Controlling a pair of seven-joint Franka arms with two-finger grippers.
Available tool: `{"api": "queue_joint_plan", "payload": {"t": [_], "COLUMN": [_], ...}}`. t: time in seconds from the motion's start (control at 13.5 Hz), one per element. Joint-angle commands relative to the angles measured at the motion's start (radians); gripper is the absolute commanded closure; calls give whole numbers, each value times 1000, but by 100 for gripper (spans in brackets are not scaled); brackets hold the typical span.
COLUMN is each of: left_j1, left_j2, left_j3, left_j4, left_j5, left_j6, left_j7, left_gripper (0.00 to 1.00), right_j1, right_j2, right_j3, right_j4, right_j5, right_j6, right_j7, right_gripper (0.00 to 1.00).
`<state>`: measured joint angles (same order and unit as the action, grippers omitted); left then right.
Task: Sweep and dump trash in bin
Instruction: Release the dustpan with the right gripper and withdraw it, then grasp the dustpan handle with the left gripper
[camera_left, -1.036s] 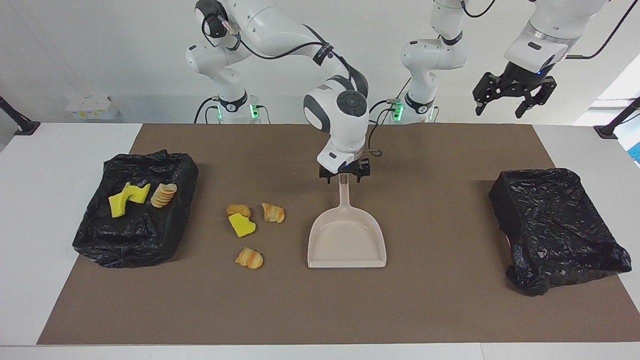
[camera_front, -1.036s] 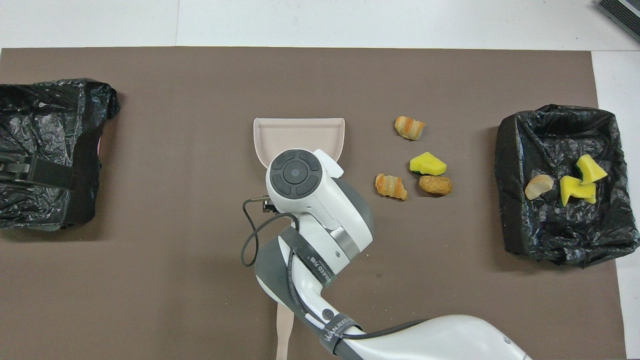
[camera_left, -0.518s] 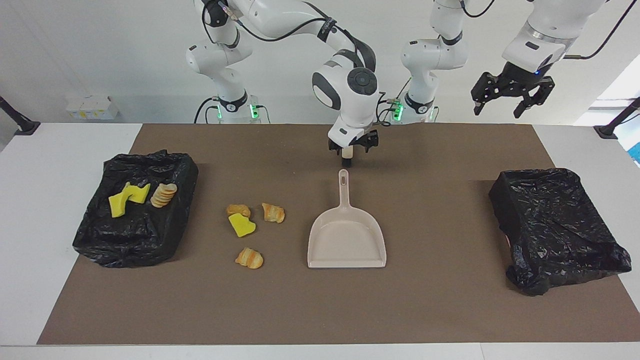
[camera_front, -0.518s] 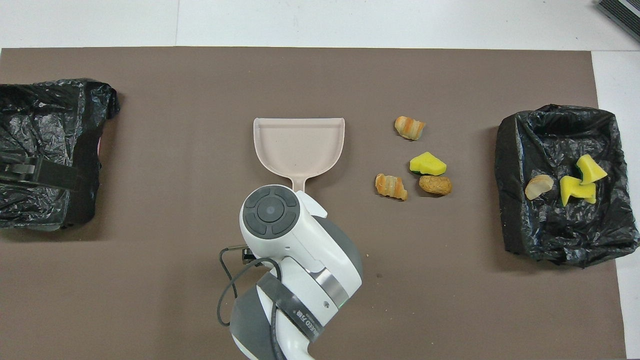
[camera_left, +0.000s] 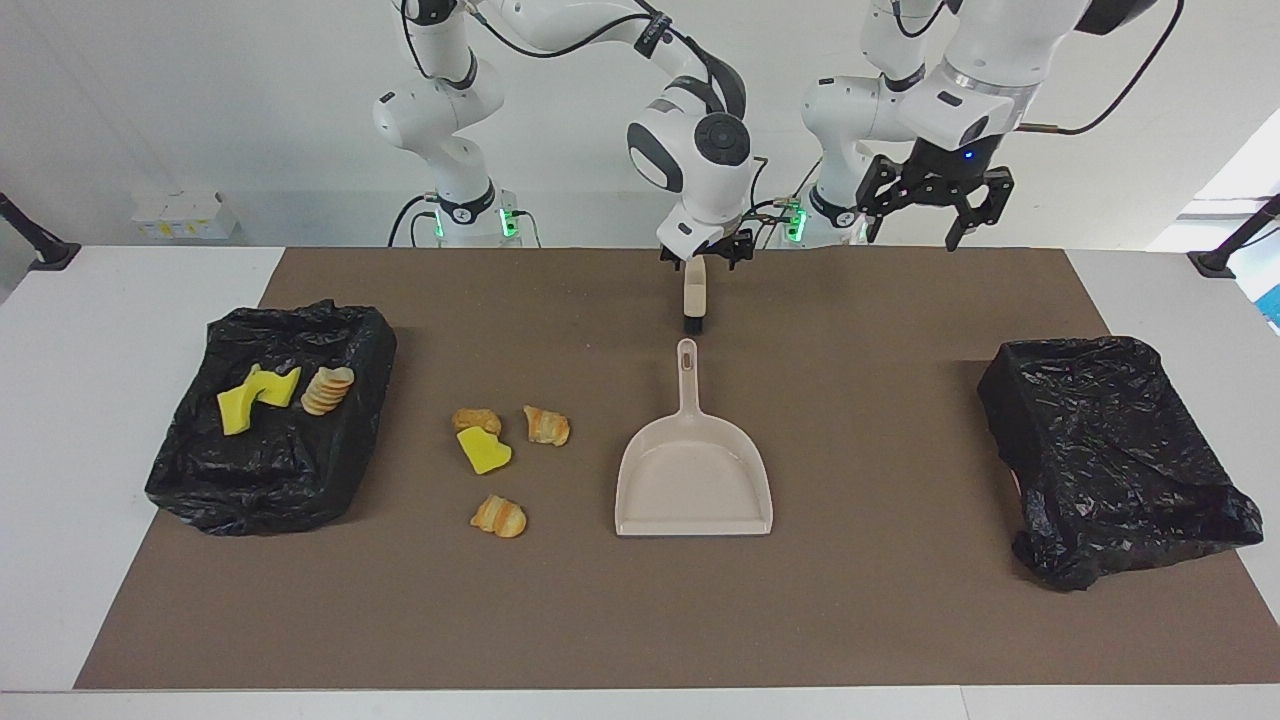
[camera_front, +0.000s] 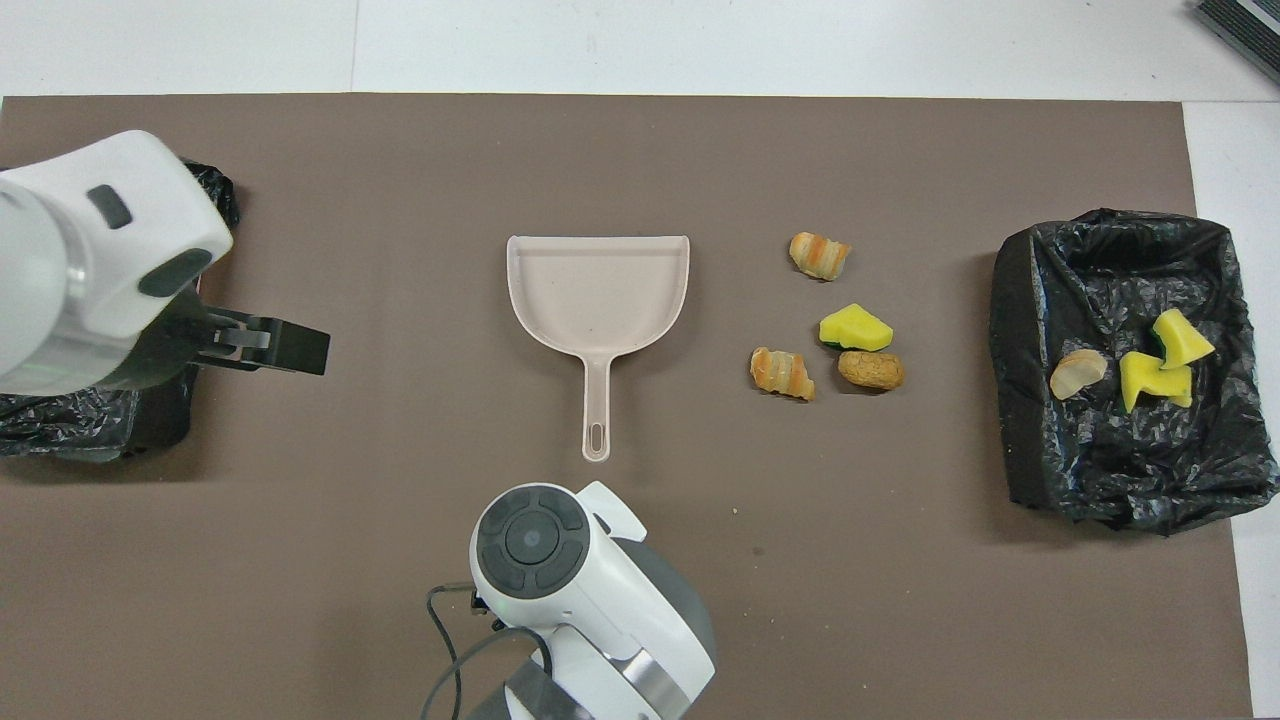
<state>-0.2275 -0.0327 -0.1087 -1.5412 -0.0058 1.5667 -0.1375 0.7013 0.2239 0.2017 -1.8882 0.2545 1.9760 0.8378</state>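
Several trash scraps lie on the brown mat: a yellow sponge bit and golden striped pieces. More scraps sit in the black-lined bin at the right arm's end. The beige dustpan lies empty beside the loose scraps. Closer to the robots lies the black-bristled brush. My right gripper hangs open over its handle end. My left gripper is open and empty in the air, over the mat beside the second bin.
A second black-lined bin stands at the left arm's end, with nothing visible in it. In the overhead view the right arm's wrist covers the brush. Bare mat stretches from the dustpan to the table edge farthest from the robots.
My right gripper has left the dustpan's handle, risen and drawn back toward the robots, over the brush. My left gripper has swung in from the left arm's end toward the middle.
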Motion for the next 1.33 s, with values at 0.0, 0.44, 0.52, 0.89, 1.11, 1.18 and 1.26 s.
{"api": "queue_joint_plan", "payload": {"t": [0.0, 0.44, 0.52, 0.89, 1.11, 1.18, 1.26], "left_j1": [-73, -183, -200, -294, -299, -300, -299], "left_j2": [5, 118, 143, 281, 304, 307, 310], "left_j3": [12, 12, 12, 14, 14, 14, 14], "left_j4": [-88, -168, -172, -201, -249, -263, -267], "left_j5": [4, 4, 4, 10, 10, 10, 10], "left_j6": [117, 315, 346, 495, 578, 582, 599], "left_j7": [-72, -217, -240, -399, -419, -419, -419], "left_gripper": [0, 0, 0, 0, 0, 0, 0], "right_j1": [67, 139, 141, 164, 164, 161, 159], "right_j2": [-47, -139, -143, -161, -158, -153, -153], "right_j3": [4, 5, 5, 9, 9, 7, 5], "right_j4": [-110, -296, -298, -341, -333, -322, -315], "right_j5": [48, 51, 52, 121, 121, 121, 120], "right_j6": [133, 175, 170, 208, 207, 195, 176], "right_j7": [78, 159, 187, 175, 170, 173, 178], "right_gripper": [0, 7, 14, 56, 100, 100, 100]}}
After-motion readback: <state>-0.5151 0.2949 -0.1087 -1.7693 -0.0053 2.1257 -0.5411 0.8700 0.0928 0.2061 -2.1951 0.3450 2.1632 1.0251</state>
